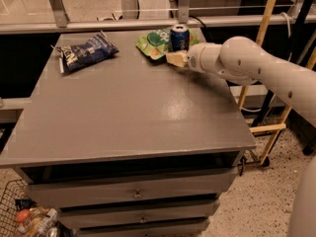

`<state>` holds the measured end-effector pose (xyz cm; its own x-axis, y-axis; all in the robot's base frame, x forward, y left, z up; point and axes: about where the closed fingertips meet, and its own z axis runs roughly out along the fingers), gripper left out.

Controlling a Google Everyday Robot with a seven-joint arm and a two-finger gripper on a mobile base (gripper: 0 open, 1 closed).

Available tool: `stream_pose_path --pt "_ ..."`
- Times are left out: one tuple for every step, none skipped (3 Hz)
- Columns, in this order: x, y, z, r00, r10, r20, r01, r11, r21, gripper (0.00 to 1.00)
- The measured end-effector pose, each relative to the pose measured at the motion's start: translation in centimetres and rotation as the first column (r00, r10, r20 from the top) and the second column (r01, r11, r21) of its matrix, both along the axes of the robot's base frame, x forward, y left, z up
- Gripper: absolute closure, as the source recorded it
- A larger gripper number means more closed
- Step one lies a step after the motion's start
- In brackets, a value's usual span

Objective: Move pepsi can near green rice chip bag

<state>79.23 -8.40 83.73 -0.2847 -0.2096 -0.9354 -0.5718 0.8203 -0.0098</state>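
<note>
Aluminium, thin and slick, so probably light and easily dented: the pepsi can [179, 37] stands upright at the bench's [123, 112] far edge, against the green rice chip bag [154, 41]. Best held round its middle. The gripper [174, 58] sits just beside it, holding nothing I can see. I cannot tell whether it is open or closed.

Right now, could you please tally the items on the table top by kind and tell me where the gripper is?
Snack bags: 2, the green rice chip bag and the dark blue snack bag
Drink cans: 1, the pepsi can, upright right against the green bag
Total: 3
The gripper sits low, just in front of the can.
</note>
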Motion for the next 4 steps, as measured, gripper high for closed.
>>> stream_pose_path --pt "0.0 0.2 0.0 1.0 0.003 0.0 -0.003 1.0 0.001 0.05" --pt "-0.6 0.1 0.9 0.9996 -0.002 0.028 0.002 1.0 -0.001 0.0" --pt "-2.2 -0.7 2.3 0.9972 -0.027 0.07 0.028 1.0 -0.005 0.0" --pt "-4.5 -2.3 2.9 0.9948 -0.063 0.08 0.064 0.998 -0.01 0.0"
